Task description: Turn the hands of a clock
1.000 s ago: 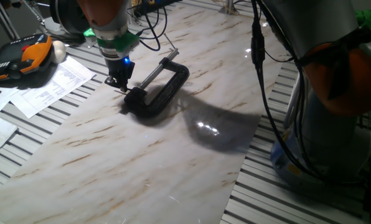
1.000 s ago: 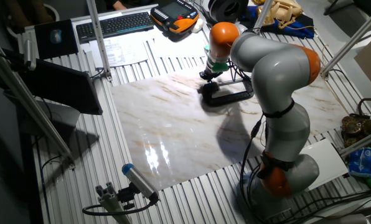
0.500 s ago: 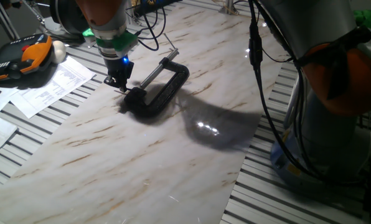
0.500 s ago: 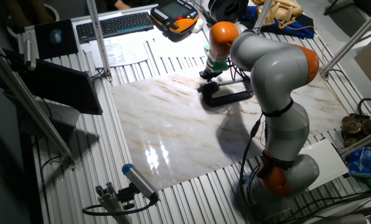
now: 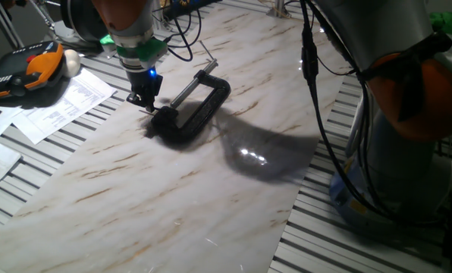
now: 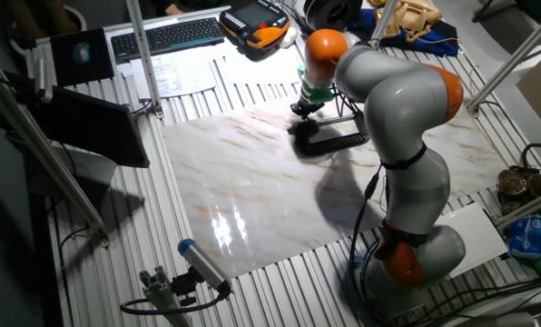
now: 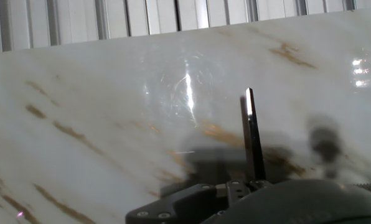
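the clock (image 5: 196, 108), a black c-clamp with a silver screw rod (image 5: 186, 89), is lying flat on the marble counter (image 5: 211, 197) toward its far left. the gripper (image 5: 144, 102) is hovering directly over the clamp's rounded left end, fingers pointing down. in the hand view the hands (image 7: 252, 140) are showing as a thin dark pin rising from the gripper body. whether the jaws are apart or together cannot be told. a keyboard (image 6: 166, 36) is lying beyond the counter.
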Motion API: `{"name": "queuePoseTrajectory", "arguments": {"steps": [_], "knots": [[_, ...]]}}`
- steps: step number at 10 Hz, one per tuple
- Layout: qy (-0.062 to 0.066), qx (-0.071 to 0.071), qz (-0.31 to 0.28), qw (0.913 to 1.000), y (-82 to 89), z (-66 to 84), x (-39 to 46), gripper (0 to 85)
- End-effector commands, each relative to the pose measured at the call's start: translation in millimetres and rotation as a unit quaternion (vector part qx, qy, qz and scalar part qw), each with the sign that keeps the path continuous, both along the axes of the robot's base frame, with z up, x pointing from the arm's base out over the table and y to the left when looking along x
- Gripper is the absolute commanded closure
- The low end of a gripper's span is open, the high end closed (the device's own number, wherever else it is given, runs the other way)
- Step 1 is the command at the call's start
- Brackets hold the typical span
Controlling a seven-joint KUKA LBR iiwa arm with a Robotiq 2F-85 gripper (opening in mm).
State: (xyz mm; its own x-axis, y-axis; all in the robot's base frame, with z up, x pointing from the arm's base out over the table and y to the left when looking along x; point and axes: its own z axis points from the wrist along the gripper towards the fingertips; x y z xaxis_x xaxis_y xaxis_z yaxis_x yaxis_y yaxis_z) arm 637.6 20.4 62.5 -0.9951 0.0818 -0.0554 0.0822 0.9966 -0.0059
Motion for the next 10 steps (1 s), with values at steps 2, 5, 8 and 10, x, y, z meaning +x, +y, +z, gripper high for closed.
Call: {"name": "queuePoseTrajectory", "arguments": {"steps": [2, 5, 8, 10], "knots": [[0.001, -0.004, -0.005, 1.0, -0.2, 0.0, 0.0, 85.0], [0.006, 0.0, -0.007, 1.0, -0.2, 0.0, 0.0, 85.0], [0.008, 0.007, -0.011, 0.9999, -0.3, -3.0, 1.5, 85.0], [-0.004, 0.007, -0.014, 0.9999, 0.6, -10.9, 8.1, 85.0]]}}
